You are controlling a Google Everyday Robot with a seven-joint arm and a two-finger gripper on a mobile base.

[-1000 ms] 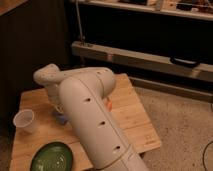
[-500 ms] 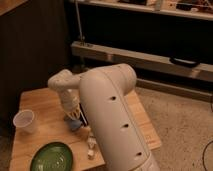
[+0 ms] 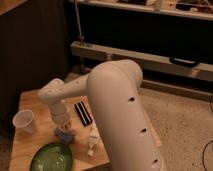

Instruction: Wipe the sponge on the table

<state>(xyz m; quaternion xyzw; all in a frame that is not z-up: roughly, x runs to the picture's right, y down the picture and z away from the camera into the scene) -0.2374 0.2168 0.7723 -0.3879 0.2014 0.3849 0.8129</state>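
camera view: the arm is bent down over the table (image 3: 31, 102), the gripper (image 3: 64, 131) pinched on the sponge (image 3: 60, 136), at twelve o'clock from the green plate (image 3: 51, 158).

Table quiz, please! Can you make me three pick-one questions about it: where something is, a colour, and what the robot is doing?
1. Where is the sponge?
A. on the floor
B. on the table, right under the end effector
C. on the shelf behind

2. What colour is the plate?
A. green
B. red
C. white

3. How is the end effector?
A. open, high over the table
B. open, down on the floor
C. shut on the sponge, low at the table

Answers:
1 B: the blue sponge sits on the wood at the arm's tip.
2 A: the round plate at the table's near edge is plainly green.
3 C: the arm reaches down and its tip meets the sponge.
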